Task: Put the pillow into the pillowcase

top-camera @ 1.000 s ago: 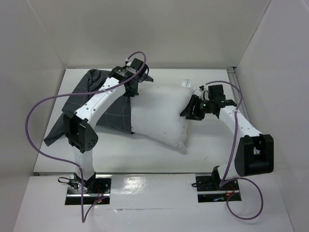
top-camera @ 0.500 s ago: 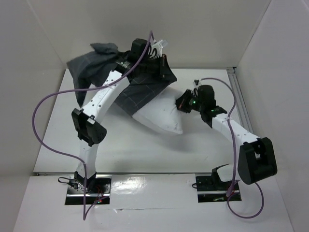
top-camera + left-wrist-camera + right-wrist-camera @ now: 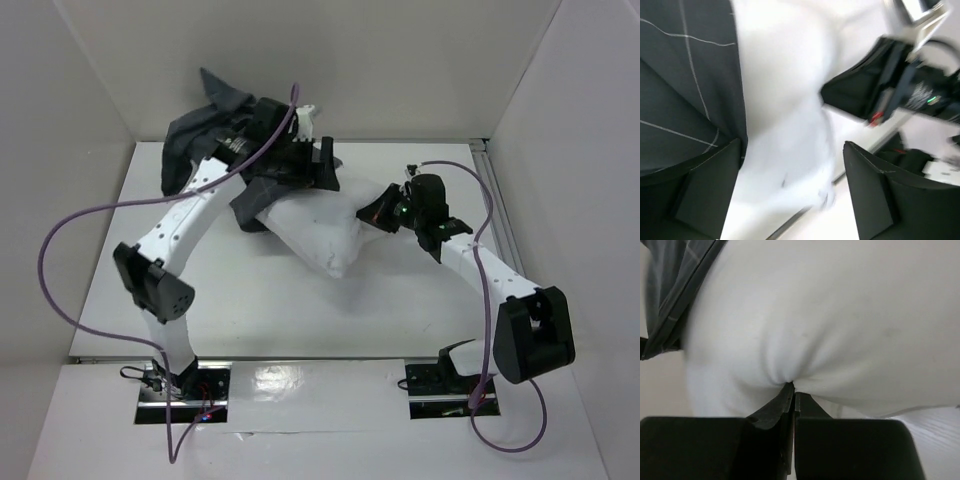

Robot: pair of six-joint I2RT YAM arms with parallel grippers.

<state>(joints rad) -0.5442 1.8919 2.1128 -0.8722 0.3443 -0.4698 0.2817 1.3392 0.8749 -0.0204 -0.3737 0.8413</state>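
The white pillow (image 3: 322,232) lies bunched in the middle of the table, its far right edge lifted. My right gripper (image 3: 376,212) is shut on that edge, and the cloth puckers at the pinch (image 3: 792,385). The dark checked pillowcase (image 3: 207,118) hangs raised over my left arm, with a fold over the pillow's left end (image 3: 256,205). My left gripper (image 3: 318,172) hovers above the pillow with its jaws wide open. In the left wrist view the pillow (image 3: 785,100) shows blurred between the fingers (image 3: 710,195), and the pillowcase (image 3: 680,75) lies against the left one.
White walls close in the table (image 3: 250,310) at the back and on both sides. A metal rail (image 3: 500,215) runs along the right edge. Purple cables (image 3: 60,240) loop off both arms.
My left gripper has opened and let the pillowcase go; that arm swung right. The right gripper shut on the pillow's edge and drew it up and left, bunching the pillow.
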